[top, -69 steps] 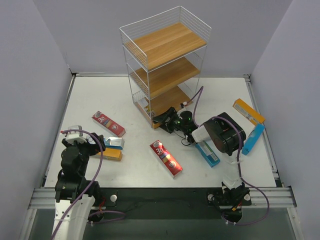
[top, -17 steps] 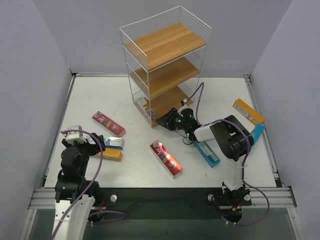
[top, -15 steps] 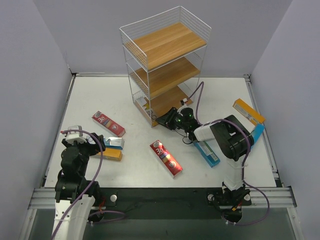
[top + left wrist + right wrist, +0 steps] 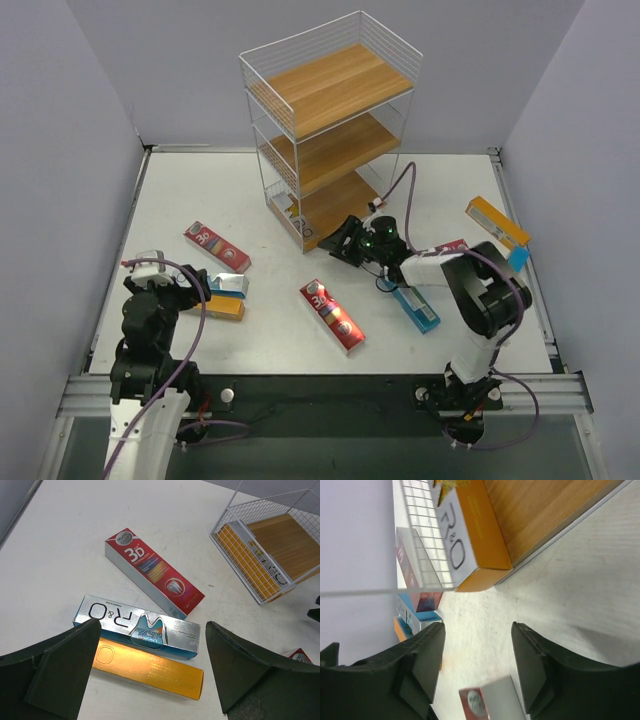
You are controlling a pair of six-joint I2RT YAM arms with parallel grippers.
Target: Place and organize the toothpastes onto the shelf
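Right fingers [image 4: 535, 670] stood apart with nothing between them, low over worktop [image 4: 50, 540], just off shelf [image 4: 545, 510] bottom board. Orange-and-white carton [image 4: 475, 540] lay on that board along wire side. Left fingers [image 4: 60, 670] were spread wide and empty above teal carton [image 4: 140, 630] and orange carton [image 4: 150, 672], which touched side by side. Red 3D carton [image 4: 155, 572] lay just beyond.

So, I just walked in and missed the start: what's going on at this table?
The right robot arm is loading toothpaste cartons onto the wire shelf. The right gripper is open and empty just in front of the bottom tier, where an orange-and-white carton lies. The left gripper hangs open above a teal carton, an orange carton and a red 3D carton, holding none. A red carton and others lie loose on the table.
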